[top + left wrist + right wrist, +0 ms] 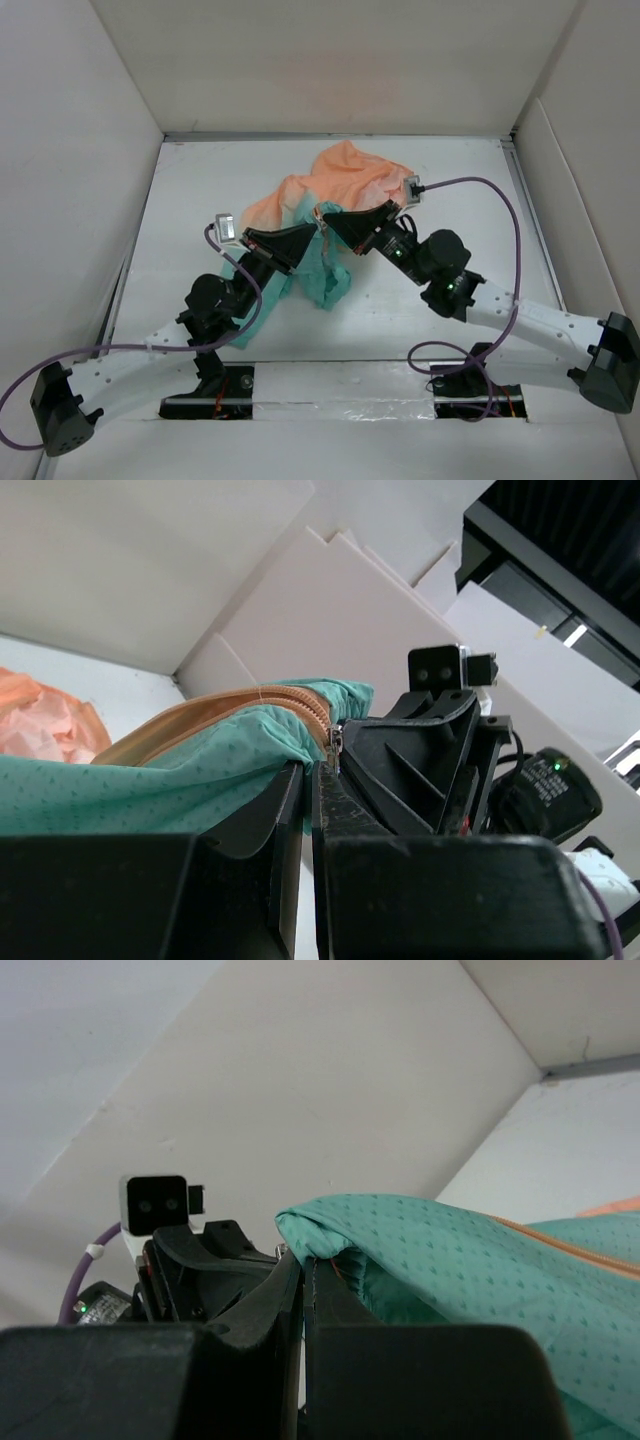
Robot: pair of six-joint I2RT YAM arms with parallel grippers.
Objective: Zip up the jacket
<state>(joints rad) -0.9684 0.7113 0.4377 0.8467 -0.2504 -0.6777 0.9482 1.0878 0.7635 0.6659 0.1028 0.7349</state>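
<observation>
Bright even light, soft shadows; left claw (308, 780) dark and blurred up close.

Passage beside jacket (350, 180), between side walls (70, 200).

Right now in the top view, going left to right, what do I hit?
left arm's elbow → left wrist camera → left gripper → right gripper → right wrist camera → right arm's elbow. The jacket spans the middle, pinched by both grippers, so it has no single slot.
</observation>
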